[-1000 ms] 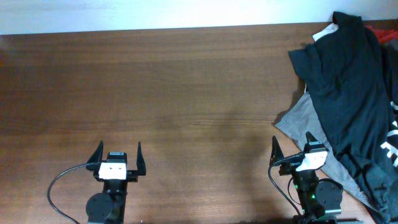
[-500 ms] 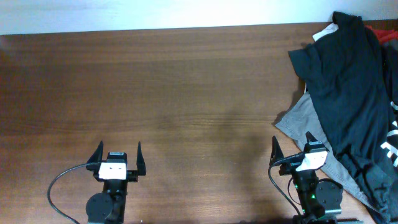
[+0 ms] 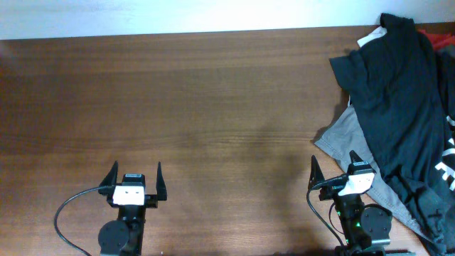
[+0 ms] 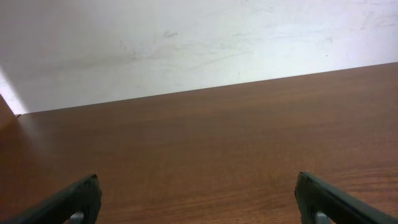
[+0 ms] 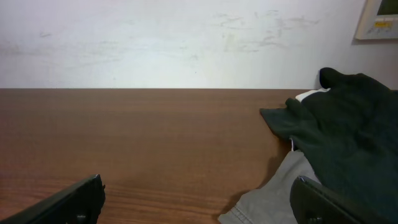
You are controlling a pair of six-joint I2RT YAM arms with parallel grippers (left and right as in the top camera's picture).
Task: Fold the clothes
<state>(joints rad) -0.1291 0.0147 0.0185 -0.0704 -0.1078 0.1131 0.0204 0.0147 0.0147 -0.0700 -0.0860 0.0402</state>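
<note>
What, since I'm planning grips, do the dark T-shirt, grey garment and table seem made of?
Black T-shirt: soft matte knit, probably cotton; it drapes in limp folds without shine. Grey garment: similar matte fabric, fibre unclear. Table: wood or wood-look laminate, brown grain streaks, faint sheen.

No legible text; black T-shirt (image 3: 398, 99) lettering cropped.

We take this for a robot lab or test room. The left claw (image 3: 136, 167) and the right claw (image 3: 333, 162) trail cables (image 3: 67, 210) over a wooden table (image 3: 213, 92). Ahead of them stands a scuffed white wall (image 5: 155, 37), with a control panel (image 5: 380, 18) up and right of the right claw.
</note>
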